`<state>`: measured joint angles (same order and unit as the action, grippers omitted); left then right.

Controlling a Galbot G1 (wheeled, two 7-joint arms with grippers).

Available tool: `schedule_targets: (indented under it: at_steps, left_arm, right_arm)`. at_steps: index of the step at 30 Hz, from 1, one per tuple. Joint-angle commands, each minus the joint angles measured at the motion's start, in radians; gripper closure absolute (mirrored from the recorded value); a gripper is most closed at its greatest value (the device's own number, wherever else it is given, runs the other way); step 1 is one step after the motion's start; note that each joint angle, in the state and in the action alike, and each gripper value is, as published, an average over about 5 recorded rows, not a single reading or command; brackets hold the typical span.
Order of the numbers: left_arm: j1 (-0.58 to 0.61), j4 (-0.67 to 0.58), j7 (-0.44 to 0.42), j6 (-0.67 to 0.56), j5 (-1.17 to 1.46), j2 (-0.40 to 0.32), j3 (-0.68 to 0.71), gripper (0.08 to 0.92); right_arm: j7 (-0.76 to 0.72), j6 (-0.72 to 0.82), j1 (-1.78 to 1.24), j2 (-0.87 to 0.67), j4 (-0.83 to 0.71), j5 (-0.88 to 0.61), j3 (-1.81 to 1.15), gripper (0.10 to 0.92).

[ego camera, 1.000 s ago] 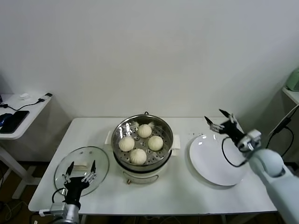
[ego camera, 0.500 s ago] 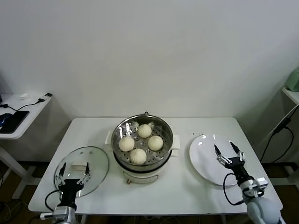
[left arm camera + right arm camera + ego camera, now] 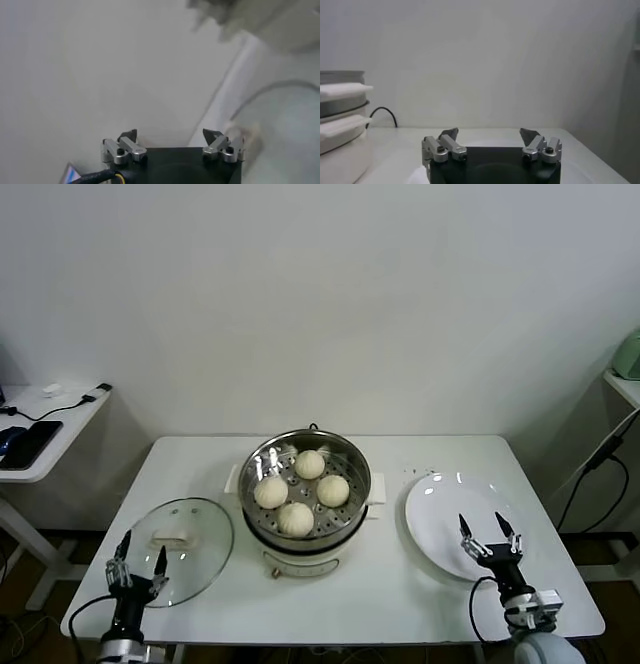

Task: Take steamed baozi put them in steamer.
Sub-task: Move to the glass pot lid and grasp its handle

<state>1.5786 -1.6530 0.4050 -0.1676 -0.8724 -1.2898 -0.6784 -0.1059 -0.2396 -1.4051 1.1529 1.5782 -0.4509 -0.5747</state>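
Sitting in the steamer (image 3: 306, 484) on its perforated tray are all four steamed baozi (image 3: 296, 518), so the loading step looks finished; the white plate (image 3: 450, 519) lies bare to the steamer's right, the glass lid (image 3: 190, 534) flat on the table (image 3: 400, 594) to its left; the left gripper (image 3: 137, 562) hangs by the lid's near edge, jaws apart and empty; the right gripper (image 3: 488, 534) hovers over the plate's near rim, likewise spread, holding nothing; no further pick seems called for; no brand or writing is legible.
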Motion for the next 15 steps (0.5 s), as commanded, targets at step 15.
schedule_targets:
  at_steps: [15]
  left_arm:
    - [-0.187, 0.259, 0.1, 0.054, -0.434, 0.039, 0.026, 0.177]
  right_arm:
    - [0.045, 0.008, -0.031, 0.046, 0.004, 0.041, 0.005, 0.203]
